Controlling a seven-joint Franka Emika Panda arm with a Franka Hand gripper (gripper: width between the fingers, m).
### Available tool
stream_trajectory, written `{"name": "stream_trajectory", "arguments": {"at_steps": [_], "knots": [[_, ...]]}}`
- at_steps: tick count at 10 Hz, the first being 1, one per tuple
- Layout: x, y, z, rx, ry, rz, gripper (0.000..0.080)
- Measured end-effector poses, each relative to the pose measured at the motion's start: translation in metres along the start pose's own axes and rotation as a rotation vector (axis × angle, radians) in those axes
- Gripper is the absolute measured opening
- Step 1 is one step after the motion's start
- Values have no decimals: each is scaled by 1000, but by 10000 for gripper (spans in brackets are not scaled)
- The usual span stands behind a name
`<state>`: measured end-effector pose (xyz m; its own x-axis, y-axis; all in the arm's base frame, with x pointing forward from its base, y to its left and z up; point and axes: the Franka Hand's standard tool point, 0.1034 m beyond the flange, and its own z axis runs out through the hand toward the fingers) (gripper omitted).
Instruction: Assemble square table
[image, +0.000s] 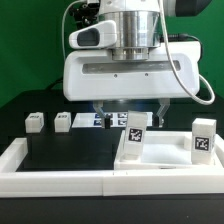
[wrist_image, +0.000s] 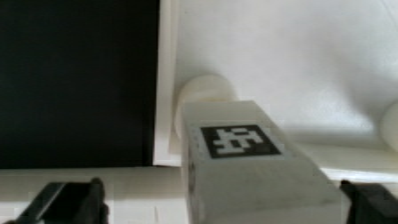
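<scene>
Square table slab (image: 165, 162) white, flat | leg block (image: 133, 137) white, tagged, upright

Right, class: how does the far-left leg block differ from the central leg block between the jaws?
The far-left leg block sits on the black work surface; the central leg block stands on the white square tabletop. The far-left leg block looks low and squat; the central leg block looks tall and upright. The central leg block is between the open jaws; the far-left leg block is well aside. Both are white and tagged.
</scene>
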<state>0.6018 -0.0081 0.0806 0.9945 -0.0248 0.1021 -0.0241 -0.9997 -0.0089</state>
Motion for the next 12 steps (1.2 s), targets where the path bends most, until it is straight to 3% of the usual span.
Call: {"name": "stream_trajectory", "arguments": {"at_steps": [1, 2, 3, 4, 9, 12], "knots": [[1, -1, 0, 0, 1, -1, 509], [1, 1, -1, 0, 2, 1, 509], [1, 2, -1, 0, 3, 3, 359], [1, 2, -1, 0, 3, 3, 290], [1, 2, -1, 1, 3, 40, 290], [1, 2, -1, 3, 3, 272, 291]]}}
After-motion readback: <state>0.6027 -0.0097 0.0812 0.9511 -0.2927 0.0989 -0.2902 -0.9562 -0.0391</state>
